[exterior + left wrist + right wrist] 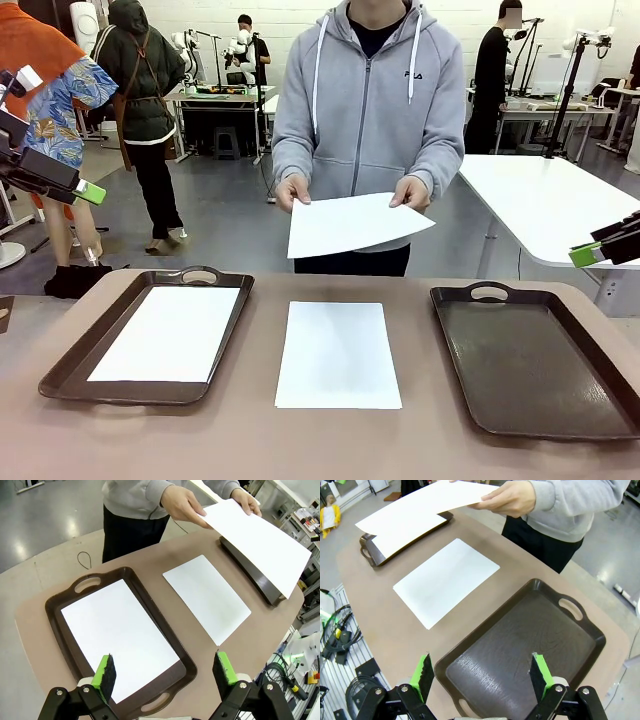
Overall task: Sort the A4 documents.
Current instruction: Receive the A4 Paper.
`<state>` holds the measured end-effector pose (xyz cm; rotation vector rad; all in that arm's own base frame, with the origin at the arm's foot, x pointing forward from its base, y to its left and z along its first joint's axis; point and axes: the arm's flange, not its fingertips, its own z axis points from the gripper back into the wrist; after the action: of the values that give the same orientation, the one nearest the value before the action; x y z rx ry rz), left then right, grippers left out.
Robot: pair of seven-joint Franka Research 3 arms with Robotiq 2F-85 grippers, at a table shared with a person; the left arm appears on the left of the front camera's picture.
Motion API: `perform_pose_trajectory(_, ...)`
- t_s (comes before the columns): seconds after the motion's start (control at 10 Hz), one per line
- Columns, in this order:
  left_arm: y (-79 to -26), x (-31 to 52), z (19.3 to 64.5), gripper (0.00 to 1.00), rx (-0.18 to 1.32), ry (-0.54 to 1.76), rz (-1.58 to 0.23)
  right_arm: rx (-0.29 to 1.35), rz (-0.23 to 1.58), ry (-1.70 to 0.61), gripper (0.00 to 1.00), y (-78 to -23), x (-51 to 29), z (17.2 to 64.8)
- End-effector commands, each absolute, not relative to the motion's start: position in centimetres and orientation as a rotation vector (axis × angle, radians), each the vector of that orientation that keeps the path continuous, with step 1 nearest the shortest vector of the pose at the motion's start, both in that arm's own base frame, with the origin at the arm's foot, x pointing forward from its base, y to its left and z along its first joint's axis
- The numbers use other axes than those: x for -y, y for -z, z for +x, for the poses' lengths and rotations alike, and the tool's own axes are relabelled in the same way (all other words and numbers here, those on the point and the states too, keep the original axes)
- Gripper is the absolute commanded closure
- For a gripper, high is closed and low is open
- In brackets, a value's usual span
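The left end effector (165,670) and right end effector (481,672) are black with 2 green pads (104,676) each.

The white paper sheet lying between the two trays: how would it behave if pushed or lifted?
Probably floppy: the similar white sheet the person holds seems to bow slightly. The thin white paper sheet lies flush on the brown tabletop, so pushing likely slides it; pinching an edge looks hard.

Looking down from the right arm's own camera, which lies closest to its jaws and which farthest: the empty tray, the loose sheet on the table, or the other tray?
1. Empty dark brown tray, directly beneath the right gripper.
2. Loose A4 sheet, mid-table.
3. Other dark brown tray, at the far end, with a sheet in it.
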<state>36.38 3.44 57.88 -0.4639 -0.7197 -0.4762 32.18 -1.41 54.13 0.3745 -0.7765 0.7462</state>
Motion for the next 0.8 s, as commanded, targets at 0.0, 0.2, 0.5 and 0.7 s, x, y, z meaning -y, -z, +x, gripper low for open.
perform_pose_trajectory(0.0,-57.92,-3.35,36.37,0.0,0.723,0.479,-0.46,0.777,0.389,-0.748,0.0,-53.94,1.39,32.35)
perform_pose_trajectory(0.2,-57.92,-3.35,36.37,0.0,0.723,0.479,-0.46,0.777,0.389,-0.748,0.0,-53.94,1.39,32.35)
perform_pose_trajectory(0.5,-57.92,-3.35,36.37,0.0,0.723,0.479,-0.46,0.777,0.389,-0.748,0.0,-53.94,1.39,32.35)
perform_pose_trajectory(0.7,-57.92,-3.35,36.37,0.0,0.723,0.479,-0.46,0.777,0.389,-0.748,0.0,-53.94,1.39,32.35)
